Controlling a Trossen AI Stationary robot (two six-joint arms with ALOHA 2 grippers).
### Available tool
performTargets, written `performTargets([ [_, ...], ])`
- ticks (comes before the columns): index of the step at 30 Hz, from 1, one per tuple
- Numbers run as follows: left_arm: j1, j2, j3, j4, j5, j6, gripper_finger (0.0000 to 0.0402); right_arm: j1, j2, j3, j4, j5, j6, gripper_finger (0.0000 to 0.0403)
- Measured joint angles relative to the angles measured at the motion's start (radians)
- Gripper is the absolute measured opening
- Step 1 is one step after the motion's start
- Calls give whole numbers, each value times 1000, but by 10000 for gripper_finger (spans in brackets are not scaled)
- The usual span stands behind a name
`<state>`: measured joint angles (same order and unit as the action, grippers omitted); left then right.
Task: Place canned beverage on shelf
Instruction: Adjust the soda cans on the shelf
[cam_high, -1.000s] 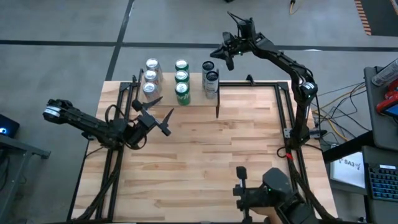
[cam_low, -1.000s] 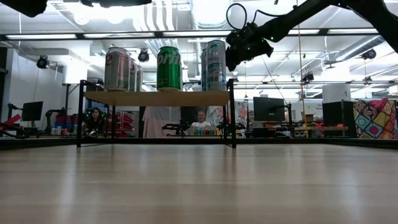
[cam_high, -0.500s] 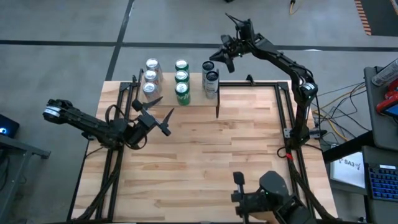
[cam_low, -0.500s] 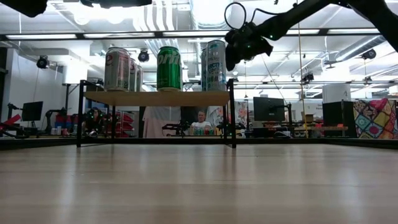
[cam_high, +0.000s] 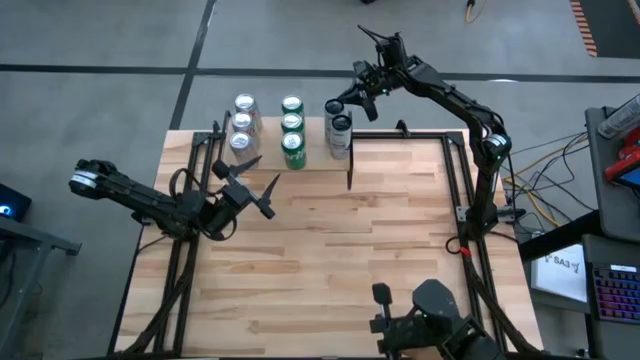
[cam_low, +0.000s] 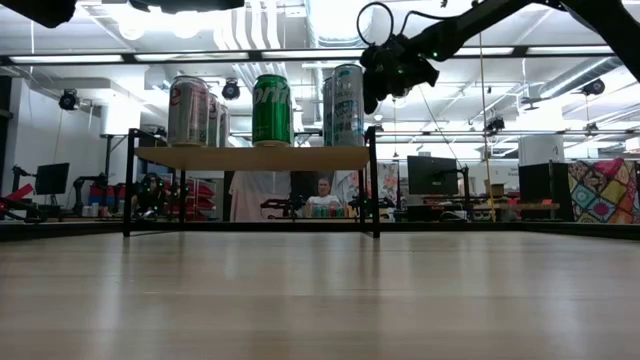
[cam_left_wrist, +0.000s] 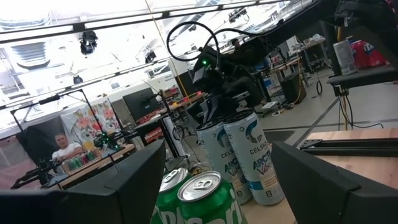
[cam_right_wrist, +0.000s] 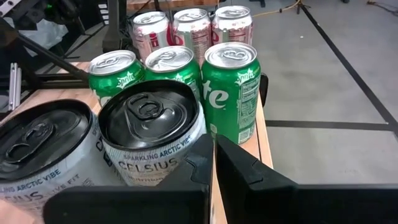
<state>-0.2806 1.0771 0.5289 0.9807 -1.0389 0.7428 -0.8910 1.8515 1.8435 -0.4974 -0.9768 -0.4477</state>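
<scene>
The right gripper hung closed and empty just beyond the far Celsius can, which stood on the shelf beside the green cans, apparently delivered. The left gripper waited open over the table, clear of the shelf.
</scene>
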Motion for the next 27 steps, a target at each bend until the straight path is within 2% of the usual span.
performTargets([
  [17,0,0,0,-4,0,-19,278,3,-50,0,-94,10,-33,9],
  [19,-1,0,0,-5,0,-22,278,4,-57,0,-94,50,-28,9],
  [23,-9,0,0,-8,0,-23,278,10,-87,0,-93,231,-17,9],
  [27,-16,0,0,-11,0,-22,278,34,-130,0,-83,263,-13,9],
])
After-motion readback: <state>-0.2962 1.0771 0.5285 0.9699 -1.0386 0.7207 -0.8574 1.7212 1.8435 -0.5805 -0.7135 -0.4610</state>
